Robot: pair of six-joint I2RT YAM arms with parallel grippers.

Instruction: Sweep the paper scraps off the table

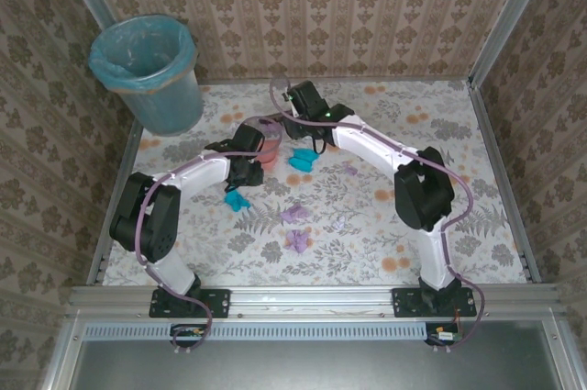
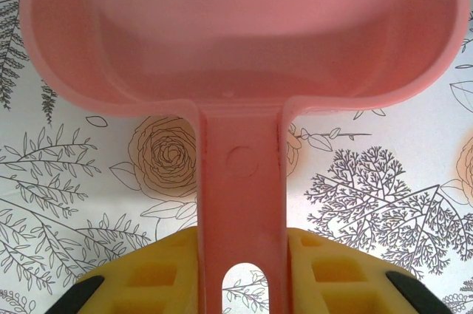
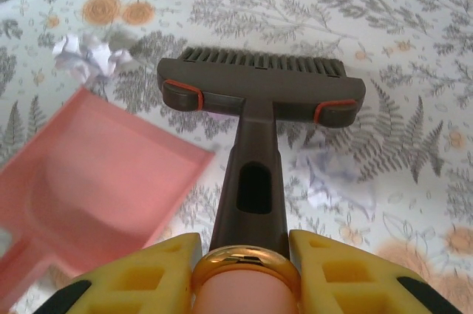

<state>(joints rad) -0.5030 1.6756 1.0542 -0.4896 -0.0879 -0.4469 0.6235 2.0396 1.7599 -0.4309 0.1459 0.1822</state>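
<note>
My left gripper point(image 2: 240, 273) is shut on the handle of a pink dustpan point(image 2: 244, 26), whose pan rests low over the table point(image 2: 66, 181). From above, the dustpan point(image 1: 268, 145) sits mid-table with the left gripper point(image 1: 246, 148) just in front of it. My right gripper point(image 3: 244, 270) is shut on the handle of a dark brush point(image 3: 262, 81), bristles down on the cloth right of the dustpan point(image 3: 89, 181). One whitish-lilac paper scrap point(image 3: 85, 55) lies beyond the pan's mouth, and a blurred one point(image 3: 336, 177) lies right of the brush handle. Teal scraps point(image 1: 301, 161) point(image 1: 237, 200) and purple scraps point(image 1: 293, 214) lie nearby.
A teal-lined bin point(image 1: 147, 69) stands at the table's back left corner. Patterned walls and metal rails close in the table on three sides. Another purple scrap point(image 1: 295, 241) lies toward the near edge, between the two arms.
</note>
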